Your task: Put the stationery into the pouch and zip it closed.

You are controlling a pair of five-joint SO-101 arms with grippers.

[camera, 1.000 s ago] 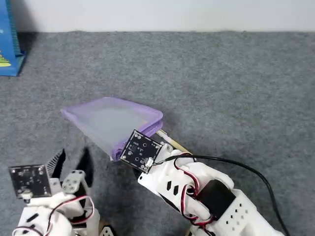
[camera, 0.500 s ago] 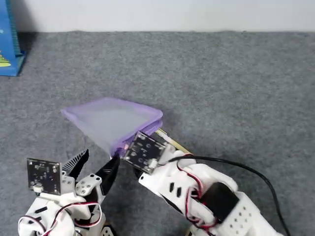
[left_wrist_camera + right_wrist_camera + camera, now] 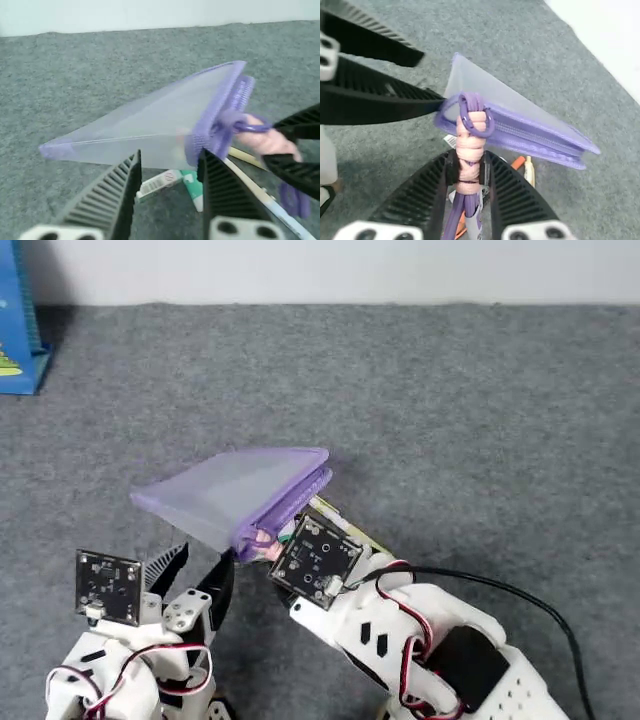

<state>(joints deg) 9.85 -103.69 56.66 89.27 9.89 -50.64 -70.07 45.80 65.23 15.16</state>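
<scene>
Pouch [image 3: 235, 490] first: it is purple and see-through, and it hangs tilted over the gray carpet [image 3: 480, 410]. The carpet is fuzzy and covers the whole table. At the far side it meets a plain white wall [image 3: 350, 270]. A blue box [image 3: 15, 325] stands at the far left edge, right by the wall.

My right gripper [image 3: 468, 159] is squeezed tight on the pull cord [image 3: 470, 131]. The cord is a pink and purple loop at the zipper end of the pouch, and that end is lifted up. The other end of the pouch points down toward the carpet. I cannot tell if it touches.

My left gripper [image 3: 170, 161] has its two black fingers partly open, with nothing held between them. It sits just beside the low edge of the pouch, near the right gripper.

The stationery [image 3: 345, 525] lies on the carpet under the lifted end. In the left wrist view I see a white stick [image 3: 157, 184], a green piece [image 3: 192, 189] and a thin wooden pencil [image 3: 245, 158].

The white stick has a label with black stripes on it, but the marks are too blurry for me to read. The blue box has a bright picture on its side, and any words there are too small to make out.
</scene>
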